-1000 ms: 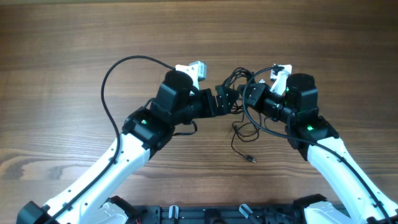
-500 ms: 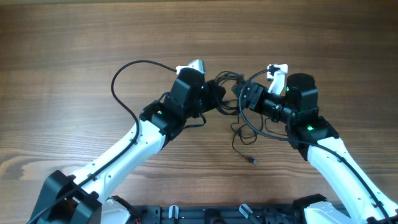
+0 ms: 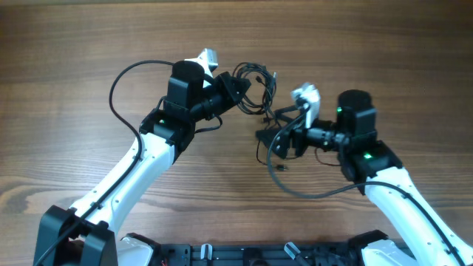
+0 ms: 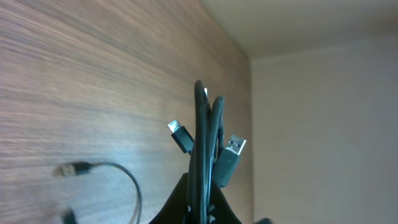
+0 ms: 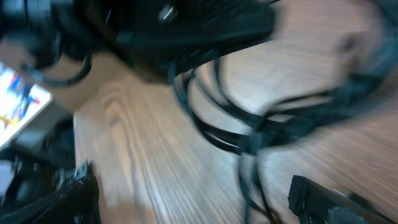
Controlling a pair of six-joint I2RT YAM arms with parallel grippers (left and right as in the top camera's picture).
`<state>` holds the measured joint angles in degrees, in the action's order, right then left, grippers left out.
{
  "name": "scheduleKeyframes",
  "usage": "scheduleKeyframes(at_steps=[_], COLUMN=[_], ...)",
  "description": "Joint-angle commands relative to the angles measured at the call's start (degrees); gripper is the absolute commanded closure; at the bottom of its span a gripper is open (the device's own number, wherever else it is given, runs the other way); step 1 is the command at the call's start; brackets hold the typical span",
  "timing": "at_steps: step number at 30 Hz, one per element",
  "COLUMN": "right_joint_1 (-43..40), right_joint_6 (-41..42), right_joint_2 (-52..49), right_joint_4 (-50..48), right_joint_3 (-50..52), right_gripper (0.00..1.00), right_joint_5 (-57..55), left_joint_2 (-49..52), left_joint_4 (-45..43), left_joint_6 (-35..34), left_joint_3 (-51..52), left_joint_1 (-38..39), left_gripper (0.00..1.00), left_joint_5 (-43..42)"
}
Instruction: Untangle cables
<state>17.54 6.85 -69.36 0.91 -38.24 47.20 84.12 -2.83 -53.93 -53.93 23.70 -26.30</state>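
Several cables point(image 4: 201, 149) in left end effector point(image 3: 236, 89)

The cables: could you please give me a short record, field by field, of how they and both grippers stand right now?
cables: black looped bundle, lying between the two grippers
left gripper: shut on the cables
plugs: a USB plug and a smaller plug beside the held strands
right gripper: open, jaws wide, cables just ahead; contact unclear, wrist view blurred
surface: wooden table
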Motion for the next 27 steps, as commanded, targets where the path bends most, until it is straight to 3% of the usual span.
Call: scheduleKeyframes(at_steps=[1,2,4,5,6,7,9,14,22,27], right_joint_1=[3.3,3.5,3.5,3.5,3.5,3.5,3.4,3.4,1.6,-3.0], right_joint_6=[-6.7,-6.7,-5.9,-4.1,-1.5,0.9,6.9,7.8,12.9,15.8], right_joint_2=[-3.0,-3.8,-4.3,-4.3,-4.2,-4.2,-3.8,-0.5,7.2,10.8], right_joint_4=[-0.2,-0.2,-0.3,0.0,0.1,0.0,0.2,-0.1,-0.4,-0.2], right_joint_3=[-0.3,-0.3,-0.3,-0.3,-0.3,-0.3,-0.3,-0.3,-2.4,-2.4], right_gripper=[0.0,0.07,0.31,0.53,0.84,0.96,0.96,0.96,0.96,0.96], right_joint_5=[-9.2,-11.3,-11.2,-11.2,-11.2,-11.2,-9.9,2.6,4.3,3.6], left_joint_2=[-1.3,-1.3,-1.4,-1.4,-1.4,-1.4,-1.4,-1.4,-1.4,-1.4], left_joint_4=[-2.3,-3.1,-3.2,-3.2,-3.2,-3.1,-3.0,-1.3,0.9,1.6], left_joint_6=[-1.0,-1.0,-1.0,-0.9,0.2,2.2,5.6,17.5,42.7,44.6], left_joint_3=[-0.4,-0.4,-0.4,-0.4,-0.4,-0.4,-0.4,-0.4,-0.4,-0.4], left_joint_1=[-0.7,-1.0,-1.9,-2.8,-3.8,-4.9,-6.8,-7.2,2.6,4.5], left_gripper=[0.96,0.96,0.96,0.96,0.96,0.96,0.96,0.96,0.96,0.96], left_joint_5=[-9.5,-10.8,-11.0,-11.0,-11.0,-11.0,-11.0,-11.0,-11.7,-8.4])
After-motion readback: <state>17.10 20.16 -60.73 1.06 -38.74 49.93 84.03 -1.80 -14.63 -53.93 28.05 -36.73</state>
